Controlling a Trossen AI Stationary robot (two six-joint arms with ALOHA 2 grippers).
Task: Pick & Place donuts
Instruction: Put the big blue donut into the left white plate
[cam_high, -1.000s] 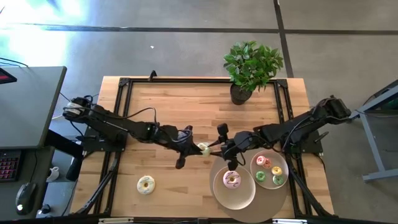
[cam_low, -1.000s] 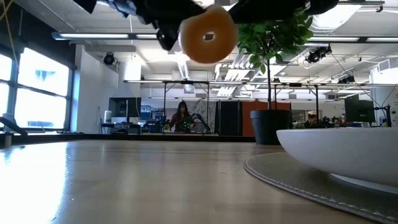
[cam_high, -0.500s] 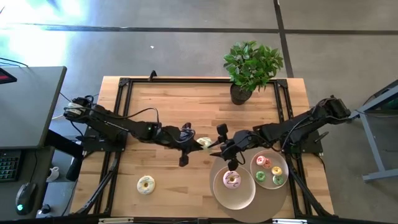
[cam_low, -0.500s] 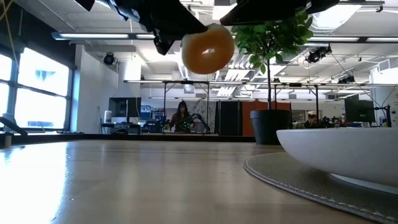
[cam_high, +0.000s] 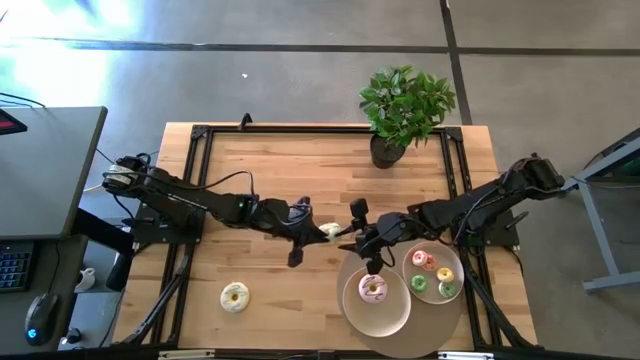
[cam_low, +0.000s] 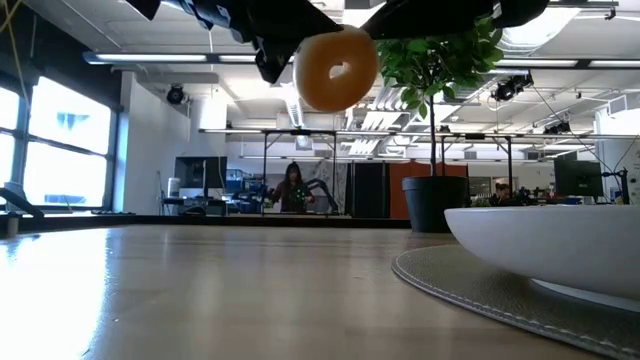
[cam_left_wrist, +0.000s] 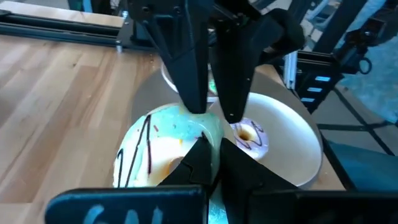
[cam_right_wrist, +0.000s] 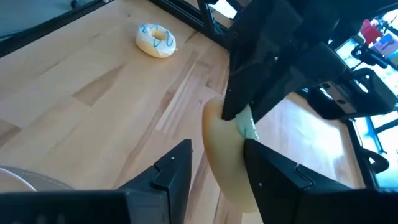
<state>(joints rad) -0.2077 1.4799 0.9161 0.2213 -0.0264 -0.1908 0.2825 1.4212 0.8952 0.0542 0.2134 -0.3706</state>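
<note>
A pale-green-iced donut with dark lines (cam_high: 329, 231) hangs in the air over the table's middle, beige underside toward the low view (cam_low: 337, 70). My left gripper (cam_high: 318, 232) is shut on it. My right gripper (cam_high: 348, 236) faces it from the right, open, one finger at each flat face of the donut (cam_right_wrist: 224, 155). A yellow-white donut (cam_high: 234, 296) lies flat on the wood near the near-left edge. A pink-iced donut (cam_high: 372, 289) lies on a plate (cam_high: 395, 312), and several small donuts (cam_high: 433, 272) lie on a second plate. My left gripper pinches the donut's rim (cam_right_wrist: 222, 115) between its two fingers, coming level from the table's left. The donut is lifted clear and stands on edge, hanging below the fingers. My right gripper: whether its fingers (cam_right_wrist: 273, 177) touch the donut's faces, I cannot tell.
The two plates sit on a round grey mat (cam_high: 352, 262) at the near right, right under the right gripper. A potted plant (cam_high: 402, 108) stands at the far edge. Bare wood lies across the table's left and far middle.
My left gripper has kept the donut almost in place, close to the right gripper. The donut tipped briefly and now again shows its hole toward the low view.
</note>
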